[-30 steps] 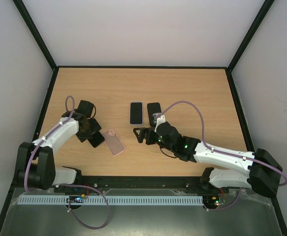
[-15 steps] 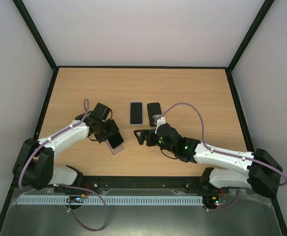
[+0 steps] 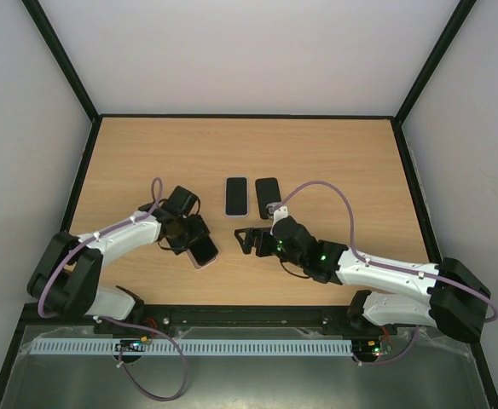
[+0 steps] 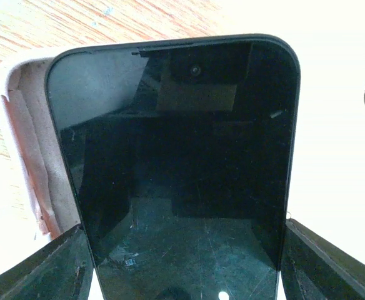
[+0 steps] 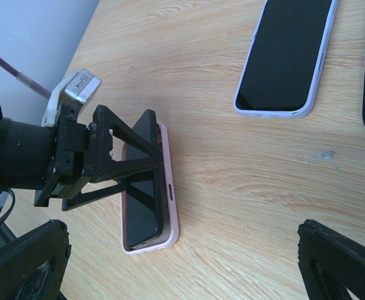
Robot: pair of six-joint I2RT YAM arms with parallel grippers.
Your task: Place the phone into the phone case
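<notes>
The left gripper (image 3: 191, 239) clamps a black phone (image 4: 176, 169) by its long sides, holding it askew over the pink phone case (image 5: 170, 209) on the wooden table (image 3: 343, 162). Just to its right hangs the right gripper (image 3: 246, 238) with jaws spread wide, holding nothing. Beyond, side by side, lie a pale-cased phone (image 3: 236, 196) and a dark phone (image 3: 267, 194).

Bright, even light is falling from above, casting soft shadows. At the left wrist the counter (image 4: 339, 125) is washing out white, and the phone (image 4: 182, 175) is mirroring reflections.
</notes>
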